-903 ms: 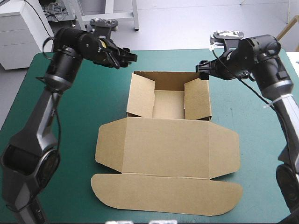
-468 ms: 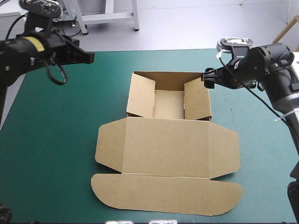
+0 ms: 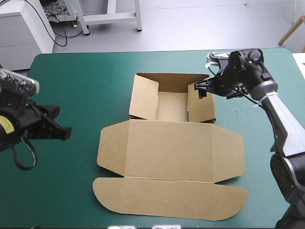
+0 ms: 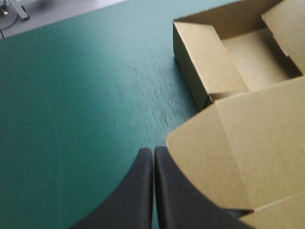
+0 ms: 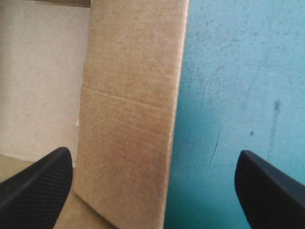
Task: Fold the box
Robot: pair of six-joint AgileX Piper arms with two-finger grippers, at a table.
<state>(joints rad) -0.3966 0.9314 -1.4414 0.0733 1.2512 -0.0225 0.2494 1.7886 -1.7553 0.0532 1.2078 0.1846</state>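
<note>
The brown box (image 3: 171, 143) lies mid-table as an open tray, its walls raised at the far end and its lid flat toward the near edge. My left gripper (image 3: 66, 134) is high over the teal-green cover, well left of the lid, shut and empty. In the left wrist view its fingers (image 4: 143, 191) meet in one arch (image 4: 153, 160), with the box (image 4: 248, 129) ahead and to one side. My right gripper (image 3: 202, 88) stands open at the top of the tray's right wall. In the right wrist view that wall (image 5: 133, 109) rises between the spread fingers (image 5: 152, 191).
Bare teal-green cover (image 3: 81, 86) surrounds the box on all sides. A rounded tuck flap (image 3: 171, 200) reaches close to the table's near edge. White cabinets stand beyond the far left corner.
My left arm swung from the table's far left down to the near left, and its fingers shut on nothing. My right gripper, still open, came in to the tray's right wall.
</note>
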